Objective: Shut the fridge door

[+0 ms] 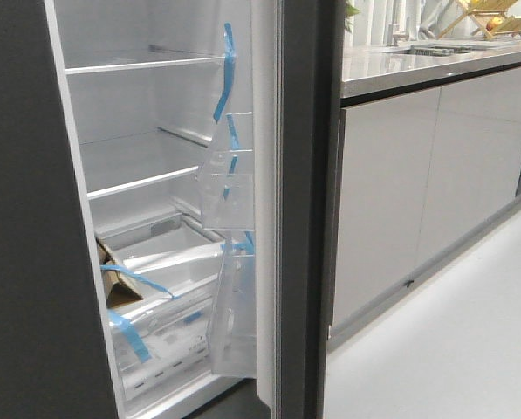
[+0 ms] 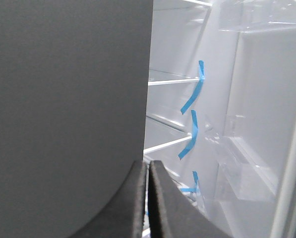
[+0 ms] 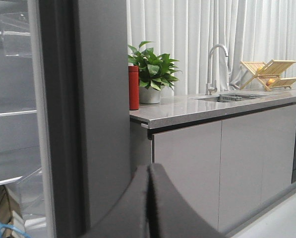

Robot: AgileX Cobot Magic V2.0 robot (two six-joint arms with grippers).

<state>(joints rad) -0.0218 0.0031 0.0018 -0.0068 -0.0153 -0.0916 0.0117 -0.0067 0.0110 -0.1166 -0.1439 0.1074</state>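
No readable text, labels, brands or numbers in any view. Checked the fridge door (image 1: 299,209) and its clear bins (image 1: 228,188), the blue tape strips (image 2: 193,94), the cardboard piece (image 1: 113,284) in the lower drawer, and the red bottle (image 3: 133,88) on the bench (image 3: 212,105): all blank or too blurred to read.
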